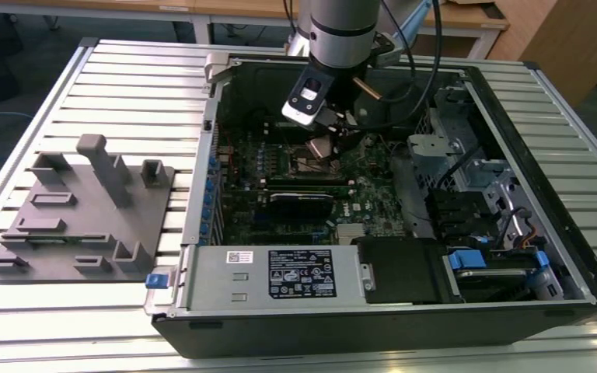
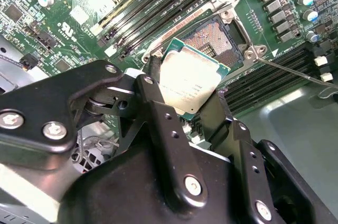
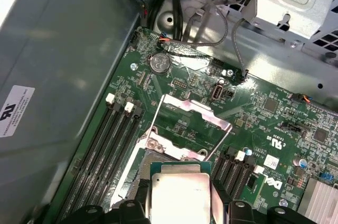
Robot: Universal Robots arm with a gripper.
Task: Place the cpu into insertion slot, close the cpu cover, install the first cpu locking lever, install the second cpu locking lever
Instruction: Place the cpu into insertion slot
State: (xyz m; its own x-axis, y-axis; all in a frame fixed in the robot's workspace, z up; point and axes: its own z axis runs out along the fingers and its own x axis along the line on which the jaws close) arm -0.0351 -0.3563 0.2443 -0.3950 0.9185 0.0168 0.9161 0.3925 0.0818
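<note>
A grey fixture block (image 1: 81,225) lies on the slatted table (image 1: 122,70) at the exterior view's left. At upper centre, inside the open computer case (image 1: 382,330), the gripper (image 2: 185,97) clamps the cpu (image 2: 191,78) by its edges, tilted just above the bare insertion slot (image 2: 214,36). The cpu cover (image 3: 185,105) stands raised at the slot's edge.

The cpu (image 2: 189,82), held in the pincer (image 2: 185,97), hangs just above the insertion slot (image 2: 215,38)
</note>
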